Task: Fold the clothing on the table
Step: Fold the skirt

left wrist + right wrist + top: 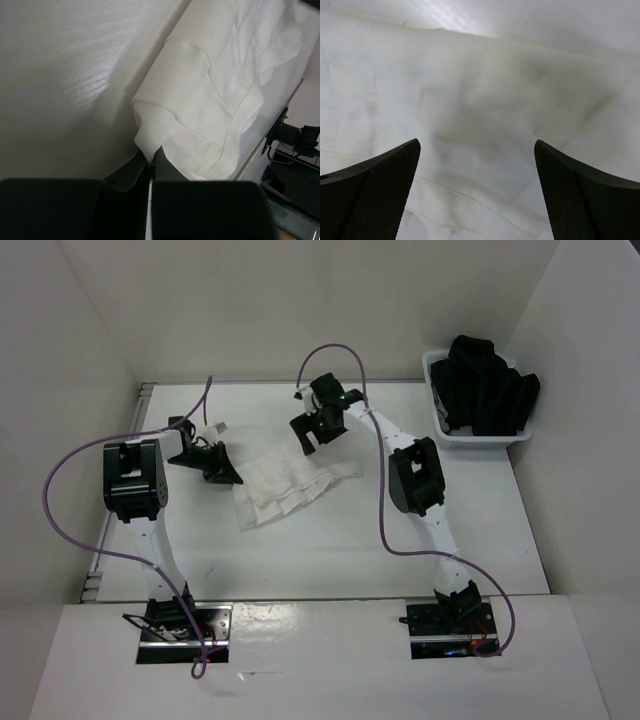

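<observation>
The clothing (285,488) is a white wrinkled garment lying in the middle of the table (330,550). My left gripper (226,472) sits at its left corner, shut on a pinch of the clothing (200,105); the fabric rises from between the closed jaws at my left gripper (149,156). Over the garment's far right part hovers my right gripper (312,440), its jaws wide apart. In the right wrist view the clothing (480,100) fills the frame below my right gripper (477,150), and nothing lies between the fingers.
A white basket (447,430) holding black bulky garments (487,388) stands at the back right corner. White walls enclose the table on three sides. A grey rail (122,490) runs along the left edge. Purple cables loop from both arms.
</observation>
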Controlling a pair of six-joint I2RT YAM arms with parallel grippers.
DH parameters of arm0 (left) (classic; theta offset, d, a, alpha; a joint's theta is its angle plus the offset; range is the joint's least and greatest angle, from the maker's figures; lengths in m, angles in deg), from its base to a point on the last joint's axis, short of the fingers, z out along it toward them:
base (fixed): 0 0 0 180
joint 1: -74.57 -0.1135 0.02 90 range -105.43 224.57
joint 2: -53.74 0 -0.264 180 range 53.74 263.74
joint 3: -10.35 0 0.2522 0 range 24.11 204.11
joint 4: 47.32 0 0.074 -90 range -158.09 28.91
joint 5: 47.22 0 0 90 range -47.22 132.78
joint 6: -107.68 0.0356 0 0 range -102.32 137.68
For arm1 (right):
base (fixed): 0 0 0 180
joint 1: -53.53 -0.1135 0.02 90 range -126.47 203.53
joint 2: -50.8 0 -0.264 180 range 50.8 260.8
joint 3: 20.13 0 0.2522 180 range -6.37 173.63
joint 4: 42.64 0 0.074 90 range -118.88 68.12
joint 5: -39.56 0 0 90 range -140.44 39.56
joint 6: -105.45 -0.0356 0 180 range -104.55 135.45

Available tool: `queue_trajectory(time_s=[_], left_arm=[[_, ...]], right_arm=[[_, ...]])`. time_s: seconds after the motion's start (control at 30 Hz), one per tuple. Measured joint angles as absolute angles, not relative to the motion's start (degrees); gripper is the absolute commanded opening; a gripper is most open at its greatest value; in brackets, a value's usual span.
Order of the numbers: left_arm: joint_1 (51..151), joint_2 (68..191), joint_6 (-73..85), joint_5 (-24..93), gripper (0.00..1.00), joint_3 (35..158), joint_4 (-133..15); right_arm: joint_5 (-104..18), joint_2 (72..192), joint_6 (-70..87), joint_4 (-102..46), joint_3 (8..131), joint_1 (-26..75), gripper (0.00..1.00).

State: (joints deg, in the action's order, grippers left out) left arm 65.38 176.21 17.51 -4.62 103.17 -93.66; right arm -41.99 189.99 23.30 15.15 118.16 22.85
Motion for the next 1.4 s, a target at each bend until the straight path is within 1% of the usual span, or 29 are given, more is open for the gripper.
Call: queue_trajectory(time_s=[0.3, 0.4, 0.53, 0.77, 1.4], left_arm=[[65.4, 175.4, 17.8, -2.5, 0.00, 103.2, -94.7], [65.4, 175.2, 18.3, -2.1, 0.00, 103.2, -95.1], [65.6, 174.9, 19.3, -1.4, 0.00, 103.2, -95.7], [66.1, 174.6, 20.3, -0.8, 0.00, 103.2, -96.3], [66.2, 174.0, 21.2, 0.6, 0.00, 103.2, -97.1]], right_arm=[[-36.7, 190.7, 27.4, 19.5, 129.4, 38.9, 0.99], [-35.3, 192.4, 28.8, 21.4, 132.5, 41.8, 0.99], [-32.2, 196.8, 30.4, 24.7, 137.0, 41.7, 0.99], [-28.0, 201.9, 32.3, 30.0, 137.7, 40.3, 0.99], [-25.8, 203.3, 33.8, 32.4, 141.2, 43.2, 0.99]])
